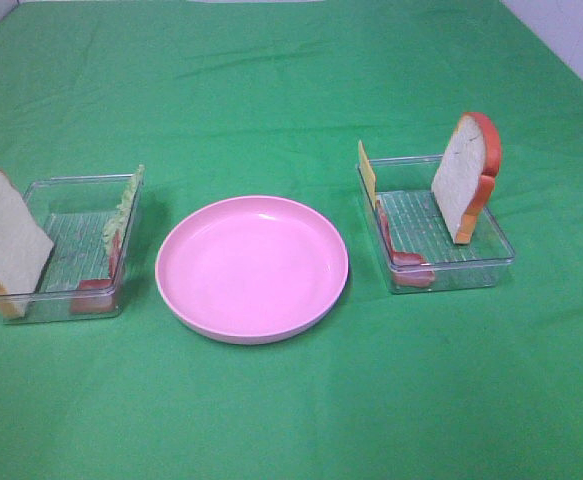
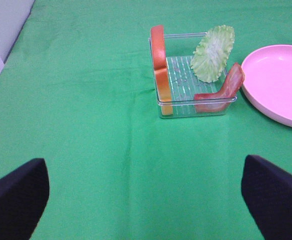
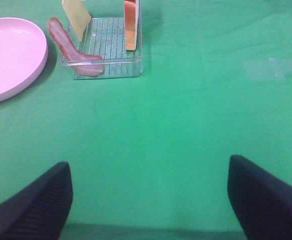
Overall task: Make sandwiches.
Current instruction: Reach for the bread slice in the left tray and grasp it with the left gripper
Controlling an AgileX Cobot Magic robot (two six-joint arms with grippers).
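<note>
Sandwiches' white, orange-crusted bread slices [image 1: 459, 185] on edge in clear trays [image 1: 456, 276], unstacked; left fingers [image 2: 15, 200] and right fingers [image 3: 30, 205] spread.

Open cloth [image 1: 291, 420] around central plate [image 1: 251, 334]

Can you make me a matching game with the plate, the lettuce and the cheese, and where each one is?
Things:
1. plate
2. lettuce
3. cheese

Places:
A. in the right tray
B. in the left tray
C. between the two trays

Pairs: 1-C, 2-B, 3-A.
</note>
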